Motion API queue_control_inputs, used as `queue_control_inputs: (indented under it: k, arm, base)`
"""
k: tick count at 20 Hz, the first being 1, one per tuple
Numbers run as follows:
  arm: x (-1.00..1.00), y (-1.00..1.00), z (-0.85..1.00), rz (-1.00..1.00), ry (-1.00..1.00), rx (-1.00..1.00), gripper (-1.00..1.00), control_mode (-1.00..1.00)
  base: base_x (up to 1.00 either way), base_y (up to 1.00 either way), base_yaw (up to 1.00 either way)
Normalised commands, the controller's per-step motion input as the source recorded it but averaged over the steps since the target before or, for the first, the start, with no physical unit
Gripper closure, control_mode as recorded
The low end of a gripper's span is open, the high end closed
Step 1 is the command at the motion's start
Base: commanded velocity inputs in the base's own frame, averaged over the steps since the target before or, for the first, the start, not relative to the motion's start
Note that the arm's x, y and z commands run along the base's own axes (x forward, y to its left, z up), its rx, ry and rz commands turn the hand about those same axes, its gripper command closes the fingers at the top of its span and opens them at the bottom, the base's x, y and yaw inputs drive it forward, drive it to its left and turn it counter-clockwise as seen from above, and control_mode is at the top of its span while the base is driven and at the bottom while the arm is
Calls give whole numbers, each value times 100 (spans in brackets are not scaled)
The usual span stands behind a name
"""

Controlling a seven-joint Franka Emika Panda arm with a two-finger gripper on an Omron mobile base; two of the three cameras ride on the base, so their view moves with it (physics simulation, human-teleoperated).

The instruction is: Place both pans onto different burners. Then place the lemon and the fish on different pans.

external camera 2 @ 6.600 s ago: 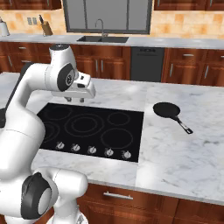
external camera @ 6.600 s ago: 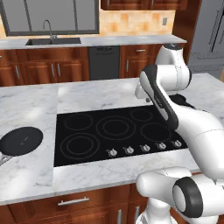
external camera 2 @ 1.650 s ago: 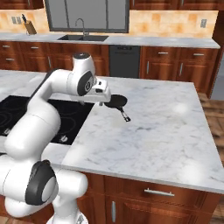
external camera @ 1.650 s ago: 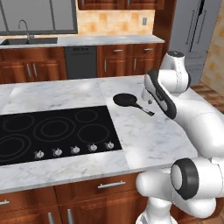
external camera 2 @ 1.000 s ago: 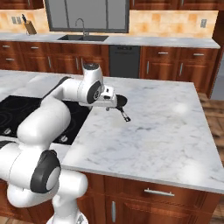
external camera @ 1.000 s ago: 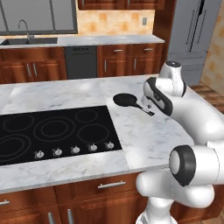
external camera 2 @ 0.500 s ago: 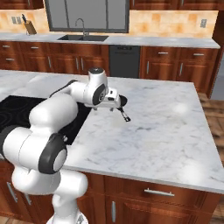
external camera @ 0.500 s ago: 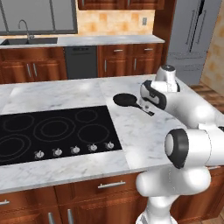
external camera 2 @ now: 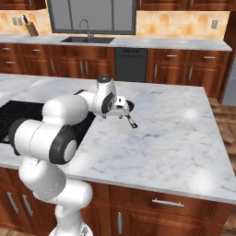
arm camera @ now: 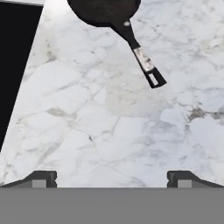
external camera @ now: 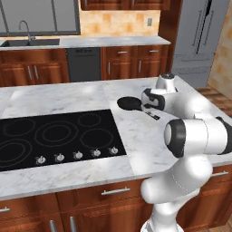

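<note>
One black pan (external camera: 128, 103) sits on the marble island (external camera: 149, 140) just right of the cooktop (external camera: 54, 136), its handle (external camera: 154, 116) pointing toward the front right. The cooktop's burners (external camera: 51, 132) are bare. My gripper (external camera: 148, 108) hangs low beside the handle, jaws open and empty. In the right base view the hand (external camera 2: 121, 110) covers part of the pan (external camera 2: 130, 106). In the hand view the pan (arm camera: 105, 11) lies at the top, its handle (arm camera: 142, 57) slants down to the right, and the fingertips (arm camera: 41, 178) stand wide apart above bare marble. The lemon and the fish are out of view.
Silver knobs (external camera: 77, 155) line the cooktop's front edge. A back counter with a sink (external camera: 29, 43) and a dishwasher (external camera: 84, 63) lies beyond an aisle. A grey fridge (external camera: 195, 36) stands far right. The island (external camera 2: 175, 138) stretches bare to the right of the pan.
The base drove right to the pan's end of the island earlier and now stands still. Over the last second the arm folded down, bringing the open hand low beside the pan's handle.
</note>
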Motion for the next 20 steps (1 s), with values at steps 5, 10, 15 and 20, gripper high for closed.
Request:
queue_control_inputs:
  k: [5,10,15,20]
  arm:
    - [30,-18,-16,2,0,0,-100,-100]
    - [32,-19,-15,8,0,0,-100,-100]
    - [50,-3,-26,2,0,0,-100,-100]
    - [51,0,-23,0,0,0,-100,-100]
  base:
    - [0,0,0]
    - [0,0,0]
    - [0,0,0]
    - [0,0,0]
